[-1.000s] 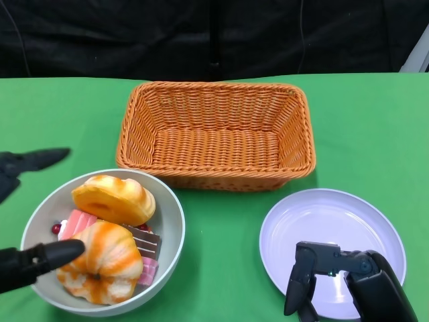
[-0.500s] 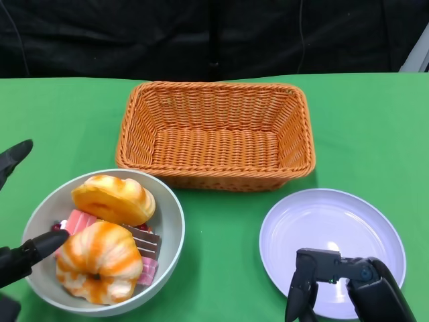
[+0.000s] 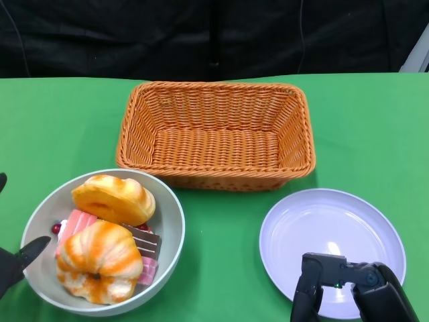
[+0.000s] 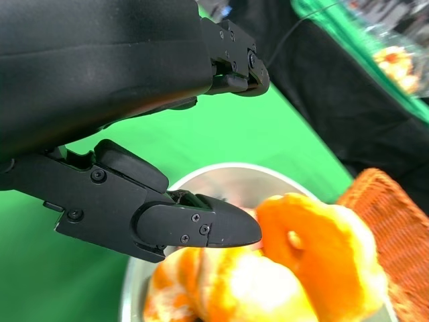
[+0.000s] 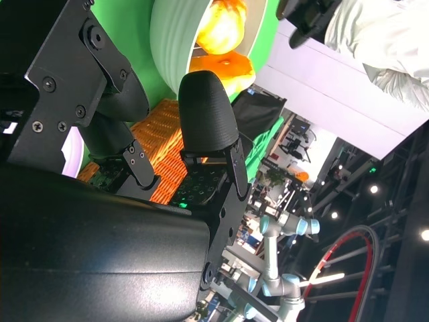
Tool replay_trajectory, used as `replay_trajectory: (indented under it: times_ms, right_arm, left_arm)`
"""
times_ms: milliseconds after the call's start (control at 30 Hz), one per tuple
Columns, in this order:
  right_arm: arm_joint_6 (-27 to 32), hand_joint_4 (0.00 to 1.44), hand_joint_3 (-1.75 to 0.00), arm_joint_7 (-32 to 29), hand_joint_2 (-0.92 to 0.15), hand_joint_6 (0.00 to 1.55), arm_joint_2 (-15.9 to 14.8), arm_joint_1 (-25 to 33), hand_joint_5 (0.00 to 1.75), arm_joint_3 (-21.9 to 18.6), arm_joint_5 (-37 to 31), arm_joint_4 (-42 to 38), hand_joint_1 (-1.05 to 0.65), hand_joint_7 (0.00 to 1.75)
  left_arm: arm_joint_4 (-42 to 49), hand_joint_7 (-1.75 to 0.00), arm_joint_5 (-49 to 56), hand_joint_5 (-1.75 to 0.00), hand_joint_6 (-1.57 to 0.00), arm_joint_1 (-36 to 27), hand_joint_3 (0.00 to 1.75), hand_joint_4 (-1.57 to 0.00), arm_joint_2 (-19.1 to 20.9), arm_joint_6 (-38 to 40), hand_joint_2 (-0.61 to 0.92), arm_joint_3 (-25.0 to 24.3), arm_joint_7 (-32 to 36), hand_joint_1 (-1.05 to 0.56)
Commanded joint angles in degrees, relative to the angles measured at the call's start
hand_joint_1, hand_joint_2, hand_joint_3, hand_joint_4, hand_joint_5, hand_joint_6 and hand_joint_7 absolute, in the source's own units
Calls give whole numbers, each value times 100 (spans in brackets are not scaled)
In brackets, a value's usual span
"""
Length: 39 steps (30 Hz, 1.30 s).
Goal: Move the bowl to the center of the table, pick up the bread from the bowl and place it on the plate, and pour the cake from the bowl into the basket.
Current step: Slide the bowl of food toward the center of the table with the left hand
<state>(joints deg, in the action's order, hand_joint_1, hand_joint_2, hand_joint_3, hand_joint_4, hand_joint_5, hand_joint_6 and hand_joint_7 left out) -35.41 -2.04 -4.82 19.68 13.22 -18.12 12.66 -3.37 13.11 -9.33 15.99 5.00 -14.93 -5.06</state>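
1. Bowl (image 3: 171, 221) sits at the near left of the table (image 3: 60, 121), not yet at its center; both breads (image 3: 100, 260) and the cake (image 3: 142, 241) lie inside it.
2. Left hand (image 3: 15, 263) hovers just beside the bowl's rim with fingers apart, holding nothing.
3. Right hand (image 3: 348, 288) hangs over the plate's near edge, fingers apart and empty.
4. Plate (image 3: 335, 221), near right, holds no bread.
5. Basket (image 3: 214, 134), farther back, has no cake in it; by my reading, every step remains.
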Motion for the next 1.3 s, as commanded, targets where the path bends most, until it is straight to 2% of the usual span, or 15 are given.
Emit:
replay_trajectory:
  times_ms: [33, 133, 233, 333, 400, 500, 700, 833, 1000, 1300]
  right_arm:
    - [-35, 99, -175, 20, -5, 94, -68, 35, 169, -31, 58, 60, 25, 152]
    - [-82, 100, -175, -4, -6, 94, -50, 21, 169, -28, 64, 15, 27, 152]
    - [-25, 100, -175, 26, -6, 94, -56, 46, 168, -15, 76, 47, 27, 152]
    - [78, 98, -175, 83, -5, 94, -71, 53, 168, -11, 73, 137, 27, 151]
    - [60, 99, -175, 88, -4, 93, -68, 16, 168, -20, 75, 109, 27, 151]
    - [53, 99, -175, 95, -3, 94, -62, 23, 168, -18, 72, 129, 27, 151]
    - [56, 99, -175, 70, -6, 95, -30, 47, 169, -17, 56, 135, 30, 152]
    - [74, 99, -175, 80, -6, 95, -33, 45, 169, -22, 75, 143, 31, 152]
    - [20, 99, -175, 86, -4, 94, -65, 2, 170, -56, 88, 115, 24, 152]
    - [99, 99, -175, 136, -2, 94, -54, 18, 170, -39, 130, 170, 20, 152]
  left_arm:
    - [36, -12, -120, -18, -3, 117, 43, 0, 193, 670, 92, 68, -265, -66]
    - [77, -10, -296, -16, -4, 199, 44, 0, 271, 978, 92, 97, -483, -63]
    - [107, -6, -780, -4, -2, 359, 49, 0, 353, 1651, 92, 81, -981, -65]
    - [165, -5, -1212, -2, -3, 538, 50, -1, 353, 2158, 92, 34, -1247, -65]
    - [299, -2, -1862, -1, -1, 757, 50, 0, 285, 2684, 92, -172, -1576, -66]
    - [424, 0, -2418, 0, 0, 913, 50, 0, 280, 3047, 92, -285, -1823, -66]
    - [551, 0, -3057, 0, 0, 1082, 56, 0, 272, 3502, 92, -280, -2020, -67]
    - [437, 0, -3266, 0, 0, 1123, 58, 0, 227, 3724, 92, -209, -1921, -67]
    - [320, 0, -3535, 0, 0, 1210, 57, 0, 140, 4007, 92, -132, -1907, -70]
    - [71, 0, -3739, 0, 0, 1289, 58, 0, -84, 4428, 92, 54, -1738, -69]
